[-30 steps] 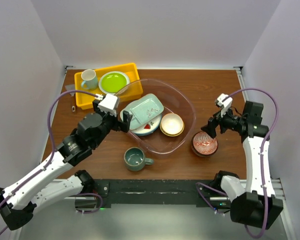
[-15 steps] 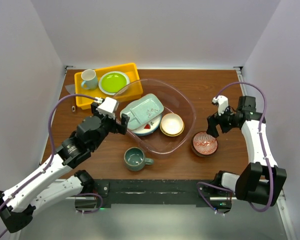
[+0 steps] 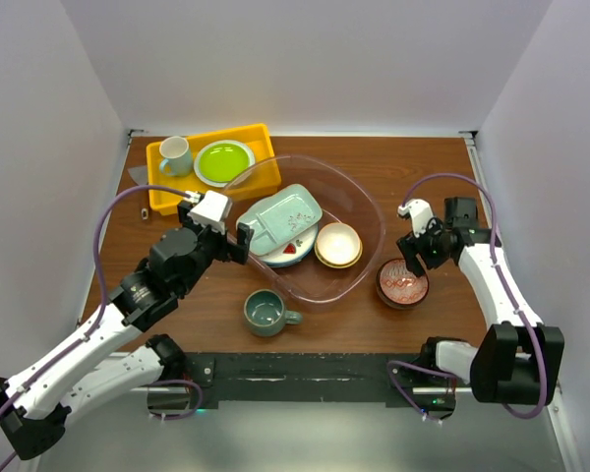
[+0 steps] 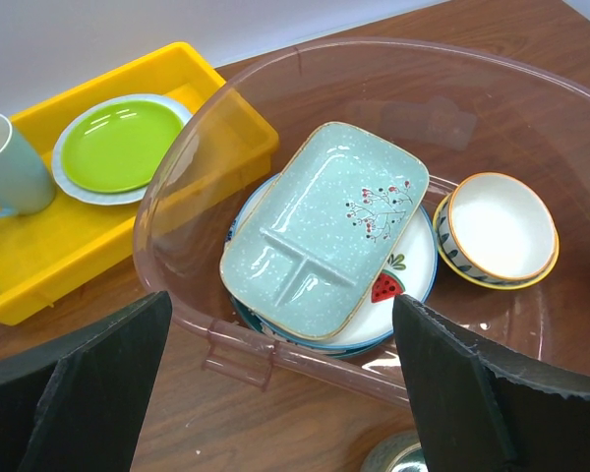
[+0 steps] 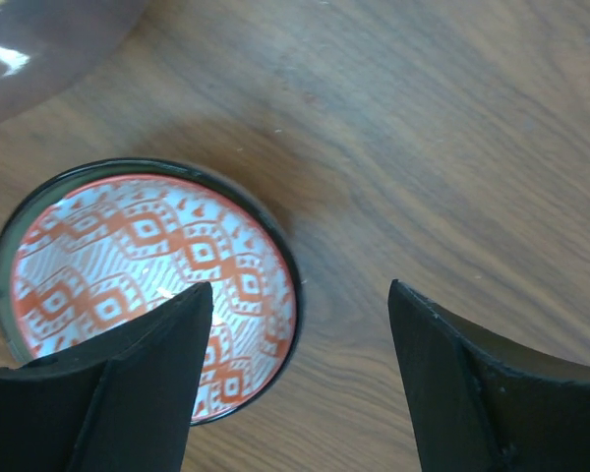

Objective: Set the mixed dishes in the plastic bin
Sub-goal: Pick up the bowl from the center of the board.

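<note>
My right jaws stand parted and grip nothing: one finger (image 5: 98, 383) hangs over the inside of the reddish-brown bowl (image 5: 143, 261), the other sits clear of its rim over bare bench (image 3: 423, 167). That bowl rests on the wood just outside the right side of the plastic bin (image 3: 320, 278), close to its wall but not in it. My left jaws are spread wide and empty, high above the bin's left rim and facing in across it. Inside the bin, the pale-green divided tray (image 4: 329, 231) lies on a white plate (image 4: 398, 285) with a red strawberry mark, toward the bin's left half. The white-inside bowl (image 4: 500, 228) sits beside them toward the bin's right half, its edge just at the plate's rim. The grey-green mug (image 3: 265, 312) stands upright on the bench just outside the bin's near side, handle pointing right. Against the bin's far-left corner sits the yellow tray (image 4: 39, 285), carrying a lime-green plate (image 4: 118, 143) and a pale mug (image 4: 10, 162).
</note>
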Motion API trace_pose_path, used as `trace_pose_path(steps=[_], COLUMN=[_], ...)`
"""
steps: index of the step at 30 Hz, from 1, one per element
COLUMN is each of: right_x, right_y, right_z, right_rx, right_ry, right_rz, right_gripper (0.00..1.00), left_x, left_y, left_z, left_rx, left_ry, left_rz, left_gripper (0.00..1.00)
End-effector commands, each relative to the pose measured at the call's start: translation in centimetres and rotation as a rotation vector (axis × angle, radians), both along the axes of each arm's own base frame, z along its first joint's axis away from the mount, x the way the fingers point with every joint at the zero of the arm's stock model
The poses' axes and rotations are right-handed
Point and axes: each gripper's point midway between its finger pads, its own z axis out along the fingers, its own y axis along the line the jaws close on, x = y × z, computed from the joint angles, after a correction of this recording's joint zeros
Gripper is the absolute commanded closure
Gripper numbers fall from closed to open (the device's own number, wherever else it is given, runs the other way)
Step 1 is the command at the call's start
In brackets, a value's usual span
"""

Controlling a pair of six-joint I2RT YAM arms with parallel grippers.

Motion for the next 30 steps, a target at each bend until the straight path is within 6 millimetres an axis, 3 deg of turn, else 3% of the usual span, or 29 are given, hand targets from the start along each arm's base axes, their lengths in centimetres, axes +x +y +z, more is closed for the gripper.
trace_pose_path(steps=[1,20,24,30], right_x=[1.3,0.9,1.4,1.9], right_y=[-0.9,-1.2,-1.3,-1.5], right_z=[-0.4,-2.8,-1.4,0.3], right_rx=[-0.071,-0.116,-0.120,-0.125], right_ry=[-0.029,0.052,-0.005,-0.073], right_rz=[-0.042,-0.053,-0.066,-0.078], right_gripper=[0.31,0.64,0.72,0.72], left_x=[0.2,0.4,0.4,0.5], left_y=[0.0,0.0,0.0,0.0], left_z=[0.7,0.6,0.6,0.3], left_rx=[-0.017,-0.018,-0.018,-0.014], left_ry=[-0.028,-0.025,-0.023,-0.017], left_rz=[-0.003,-0.004,-0.004,-0.004], left_gripper=[0.00,0.00,0.00,0.00])
